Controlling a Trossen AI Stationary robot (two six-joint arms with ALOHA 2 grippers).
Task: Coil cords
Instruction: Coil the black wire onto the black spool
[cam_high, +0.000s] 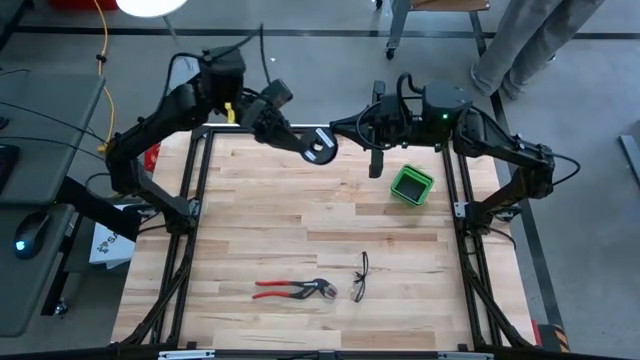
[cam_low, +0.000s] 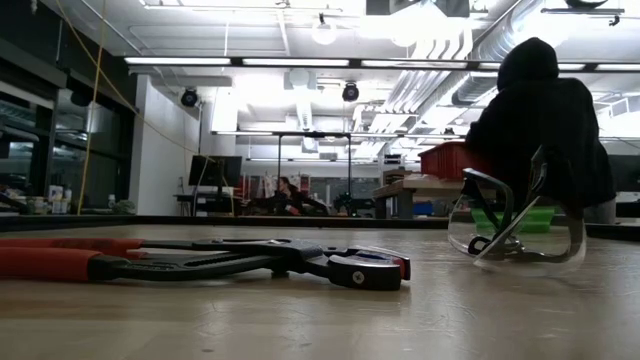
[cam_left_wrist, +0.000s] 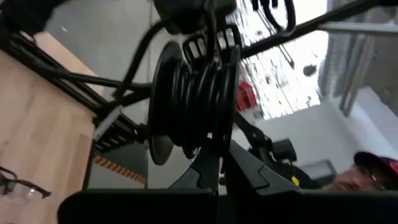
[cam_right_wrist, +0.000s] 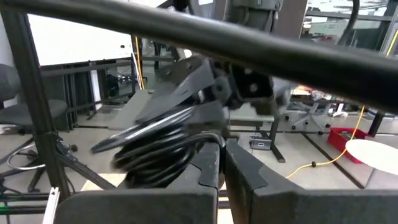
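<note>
We see the table (cam_high: 320, 200), a pale wooden top, with both arms reaching in over its far edge. The left arm comes from the far left corner and its pincer (cam_high: 312, 148) is clamped together on the reel (cam_high: 322, 147), holding it in the air above the far middle of the table. In the left wrist view the reel (cam_left_wrist: 186, 93) stands on edge, its discs upright and its axle running across the fingers (cam_left_wrist: 208, 168), with the black cord (cam_left_wrist: 199, 87) wound in its groove. The right pincer (cam_high: 377, 160) hangs just beside the reel, pressed together on the black cord. A green box (cam_high: 411, 185) sits near the right side, red pliers (cam_high: 295, 290) lie near the front, and glasses (cam_high: 361, 277) lie just beside the pliers.
</note>
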